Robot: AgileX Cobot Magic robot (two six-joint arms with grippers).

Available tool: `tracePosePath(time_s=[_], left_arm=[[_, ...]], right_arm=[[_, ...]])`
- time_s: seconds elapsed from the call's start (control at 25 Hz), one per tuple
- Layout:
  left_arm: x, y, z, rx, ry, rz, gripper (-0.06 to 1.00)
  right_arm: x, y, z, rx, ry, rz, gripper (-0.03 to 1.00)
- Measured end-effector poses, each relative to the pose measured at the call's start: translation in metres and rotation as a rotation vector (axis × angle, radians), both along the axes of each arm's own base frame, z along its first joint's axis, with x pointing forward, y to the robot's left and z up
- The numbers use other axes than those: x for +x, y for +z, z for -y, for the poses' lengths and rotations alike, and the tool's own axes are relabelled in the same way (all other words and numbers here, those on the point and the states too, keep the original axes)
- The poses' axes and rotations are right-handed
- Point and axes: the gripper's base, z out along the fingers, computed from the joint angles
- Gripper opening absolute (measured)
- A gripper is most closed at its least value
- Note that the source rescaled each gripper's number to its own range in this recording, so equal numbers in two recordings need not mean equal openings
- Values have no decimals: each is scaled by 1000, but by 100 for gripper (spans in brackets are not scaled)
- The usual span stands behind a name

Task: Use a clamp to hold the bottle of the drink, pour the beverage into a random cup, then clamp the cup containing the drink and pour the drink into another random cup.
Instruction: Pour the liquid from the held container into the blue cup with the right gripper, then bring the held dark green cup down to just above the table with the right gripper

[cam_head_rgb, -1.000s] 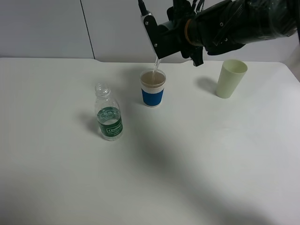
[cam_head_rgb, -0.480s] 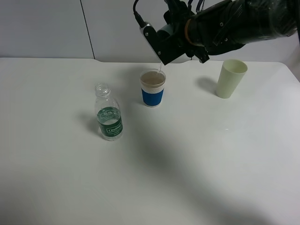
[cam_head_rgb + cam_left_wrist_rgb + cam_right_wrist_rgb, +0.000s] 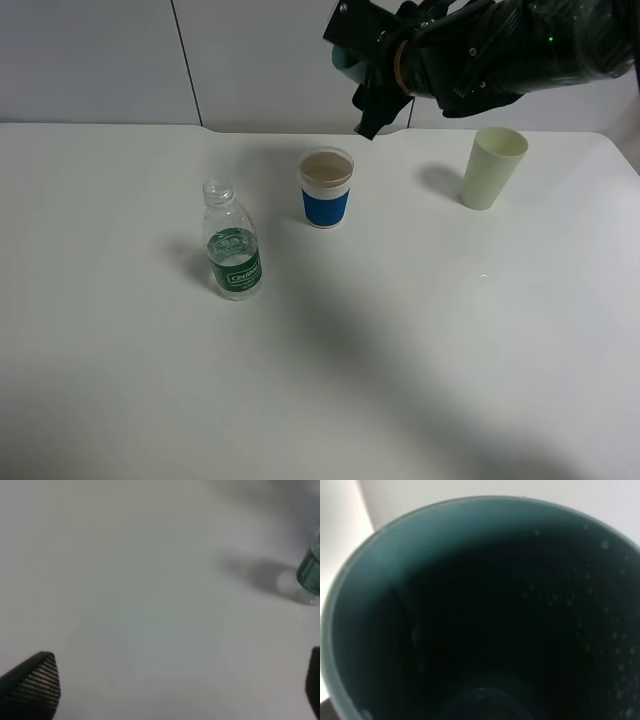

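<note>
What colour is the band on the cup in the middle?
Blue. The band wraps a white cup, clearest in the exterior high view.

White table (image 3: 420,340) bearing the bottle (image 3: 231,244), blue-banded white cup (image 3: 326,188), pale yellow-green tumbler (image 3: 492,167).

Bottle (image 3: 232,248), banded cup (image 3: 326,188) and pale tumbler (image 3: 492,167) stand well apart.

We see a bare lab-style test bench: a plain white table (image 3: 420,360) with blank pale wall panels (image 3: 90,60) directly behind the table.
</note>
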Motion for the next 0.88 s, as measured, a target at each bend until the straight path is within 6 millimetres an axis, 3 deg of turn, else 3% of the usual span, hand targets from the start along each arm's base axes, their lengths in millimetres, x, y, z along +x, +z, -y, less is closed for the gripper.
tracePosePath(time_s=[0.08, 0.32, 0.52, 0.64, 0.8, 0.88], left_arm=[[0, 0, 0, 0, 0, 0, 100], [0, 0, 0, 0, 0, 0, 100], [0, 0, 0, 0, 0, 0, 100], [0, 0, 0, 0, 0, 0, 100], [0, 0, 0, 0, 0, 0, 100], [0, 0, 0, 0, 0, 0, 100]], right_arm=[[0, 1, 0, 180, -88, -25, 0], [-2, 6, 2, 416, -201, -57, 0], [-17, 31, 7, 667, -296, -167, 0], [-33, 43, 2, 664, -208, -278, 0], [-39, 47, -1, 666, -166, -312, 0], [-51, 56, -7, 700, -44, -355, 0]])
